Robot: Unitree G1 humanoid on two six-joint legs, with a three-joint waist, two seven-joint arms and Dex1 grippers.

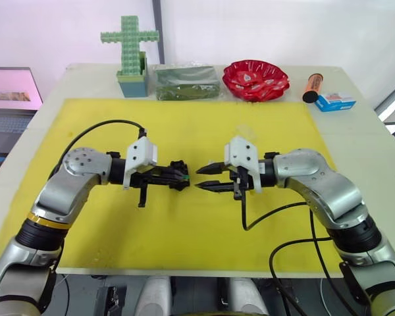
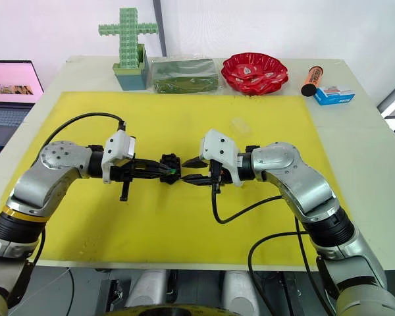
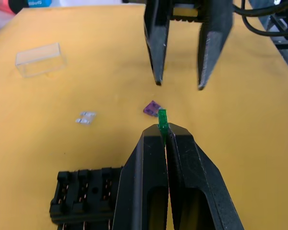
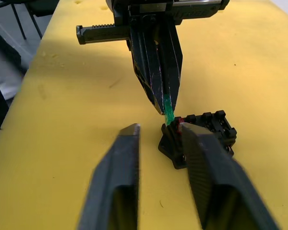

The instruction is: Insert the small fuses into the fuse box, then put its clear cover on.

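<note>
- Yellow mat (image 1: 184, 230) lies under both grippers; they meet tip to tip over its middle.
- Fuse box (image 4: 201, 136), black, rests on the mat directly below the left gripper's tips and just beside the right gripper's tips. A speck of red shows in one slot near the green fuse.
- Left gripper (image 3: 163, 130): fingers pressed together, pinching the green fuse (image 3: 162, 118), which sticks out past the tips, right at the box edge.
- Right gripper (image 4: 158, 130): fingers spread moderately, nothing between them, pointing at the left gripper's tips.
- Clear cover (image 3: 40, 59) lies on the mat beyond the right gripper, well apart from both grippers.
- Brownish-purple fuse (image 3: 151, 108) lies on the mat just ahead of the left gripper's tips, between the two grippers.
- Pale grey fuse (image 3: 85, 118) lies on the mat off to one side of the purple one, nearer the clear cover.
</note>
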